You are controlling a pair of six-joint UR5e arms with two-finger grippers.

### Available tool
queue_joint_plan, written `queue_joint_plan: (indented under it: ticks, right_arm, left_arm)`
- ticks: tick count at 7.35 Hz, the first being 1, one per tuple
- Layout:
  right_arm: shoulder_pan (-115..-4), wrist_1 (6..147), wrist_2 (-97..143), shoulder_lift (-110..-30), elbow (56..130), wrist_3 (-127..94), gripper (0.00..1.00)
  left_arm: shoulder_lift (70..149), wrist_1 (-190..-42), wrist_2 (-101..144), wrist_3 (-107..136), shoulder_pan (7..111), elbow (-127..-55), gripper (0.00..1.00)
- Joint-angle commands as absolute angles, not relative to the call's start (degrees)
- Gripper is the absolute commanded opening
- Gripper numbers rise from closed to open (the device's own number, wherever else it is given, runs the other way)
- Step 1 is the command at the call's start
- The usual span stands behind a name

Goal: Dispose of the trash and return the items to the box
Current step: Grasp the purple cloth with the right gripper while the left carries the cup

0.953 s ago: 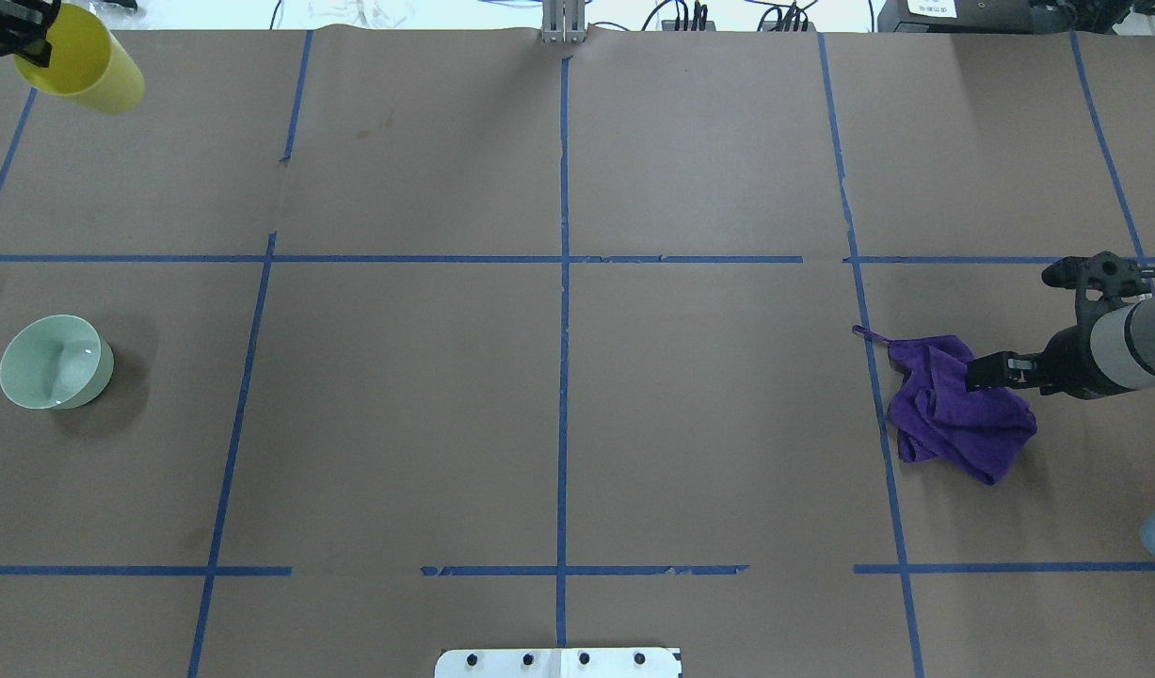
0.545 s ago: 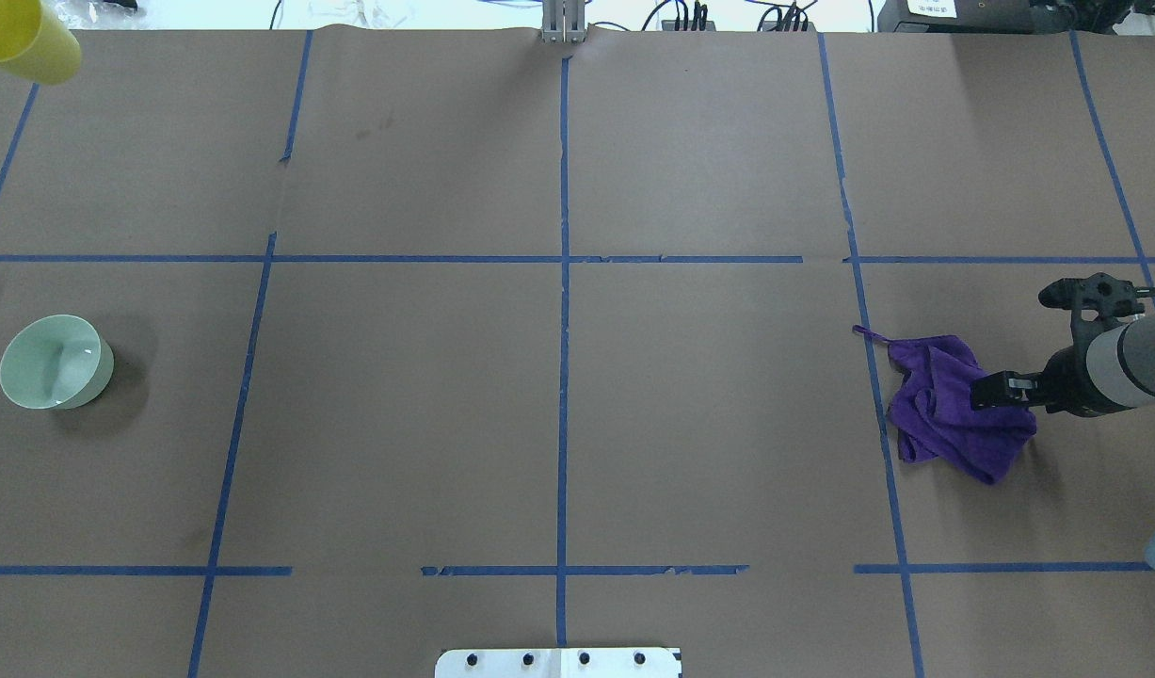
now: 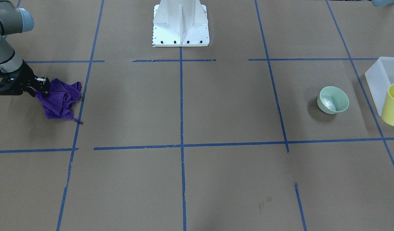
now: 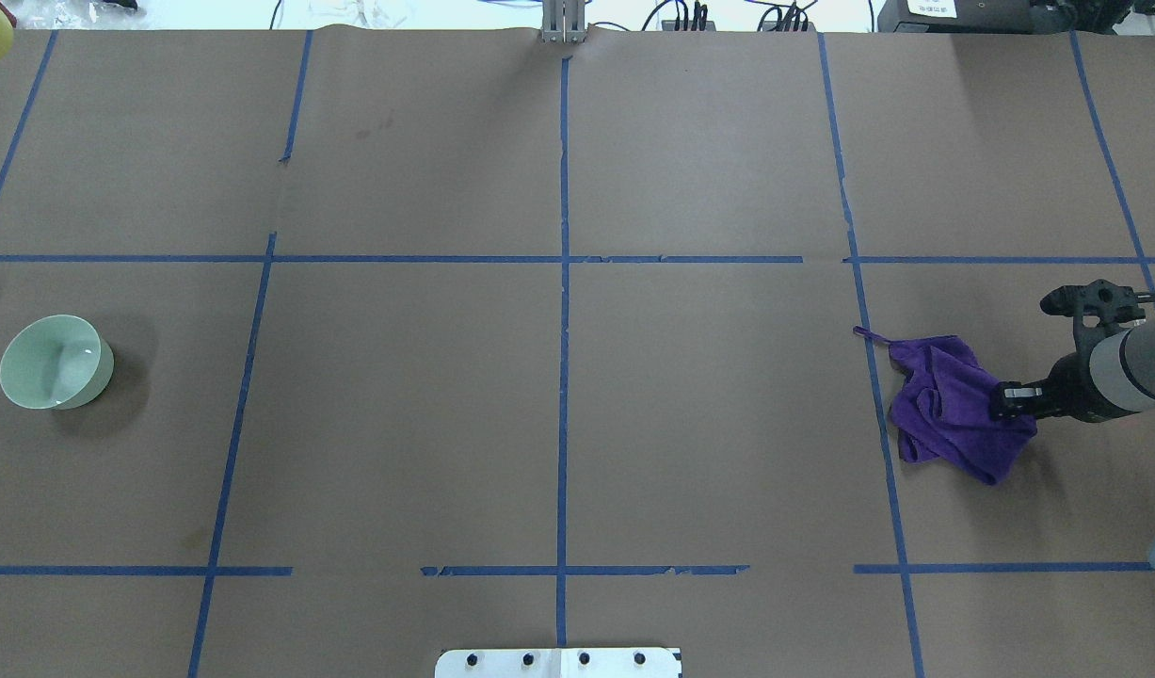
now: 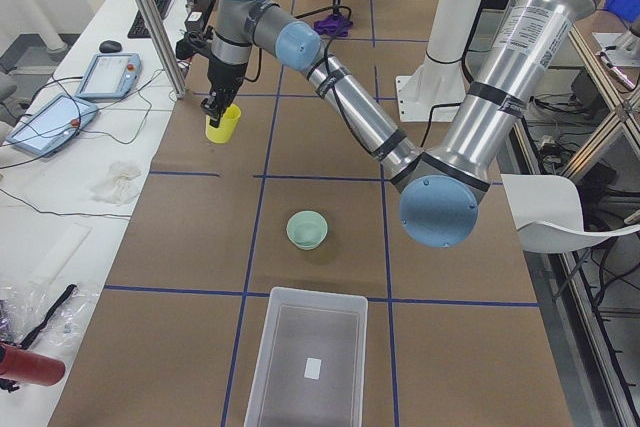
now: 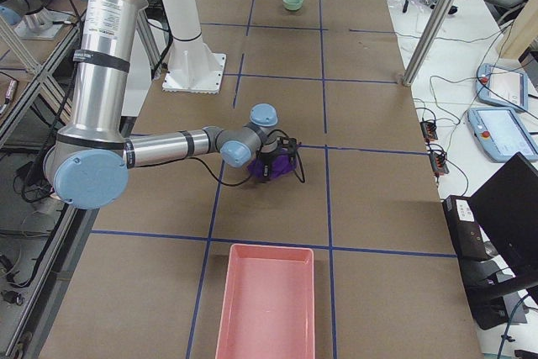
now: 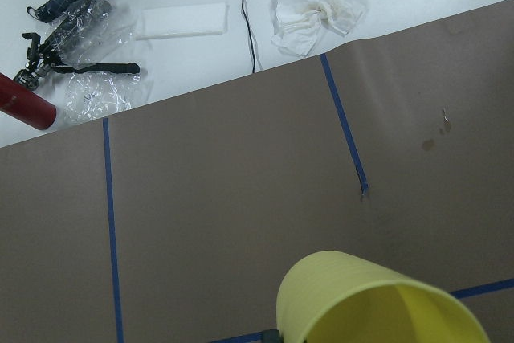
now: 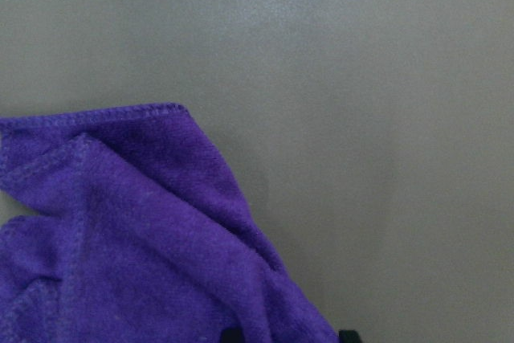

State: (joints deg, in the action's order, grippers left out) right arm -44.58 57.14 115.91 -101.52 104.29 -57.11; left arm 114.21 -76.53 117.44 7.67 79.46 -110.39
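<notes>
My left gripper (image 5: 222, 107) is shut on the rim of the yellow cup (image 5: 223, 125) and holds it above the table's far left end. The cup also shows in the left wrist view (image 7: 377, 303) and at the front-facing view's right edge (image 3: 393, 106), in front of the frosted box (image 3: 381, 77). The pale green bowl (image 4: 52, 363) stands upright between cup and box (image 5: 305, 357). My right gripper (image 4: 999, 400) is open, low at the right edge of a crumpled purple cloth (image 4: 949, 405); cloth lies between its fingertips in the right wrist view (image 8: 144, 255).
A pink tray (image 6: 265, 308) sits at the table's right end, beyond the cloth. The white robot base (image 3: 180, 29) stands at the near middle edge. Off the table's far left edge lie tissue, cables and bagged items (image 7: 321, 10). Blue tape lines grid the brown table.
My left gripper has carried the yellow cup further left, nearly out of the overhead view. My right gripper has drawn back right and lower, to the cloth's right edge. The bowl has not moved.
</notes>
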Motion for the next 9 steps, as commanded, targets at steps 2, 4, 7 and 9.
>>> queue_joint_plan:
  ticks: [2,4,7,9]
  right_arm:
    - [-45.26,57.47,117.15,-102.39,107.9,-57.04,0.0]
    - [-53.14,60.28,124.51,-102.48,112.65,-57.04,0.0]
    - [-58.52,82.96,125.51,-98.56,126.43,-56.78,0.0]
    - [-62.73,92.86,127.6,-94.31,130.76,-53.29,0.0]
  left_arm:
    - [112.69,-77.34,117.42,-1.9,83.4,-106.53,0.0]
    - [112.06,-80.49,117.6,-8.5,89.09,-97.87,0.0]
    - [104.63,-80.77,122.06,-14.14,95.71,-92.29,0.0]
    - [95.33,-84.34,127.05,-14.06,95.89,-92.72,0.0]
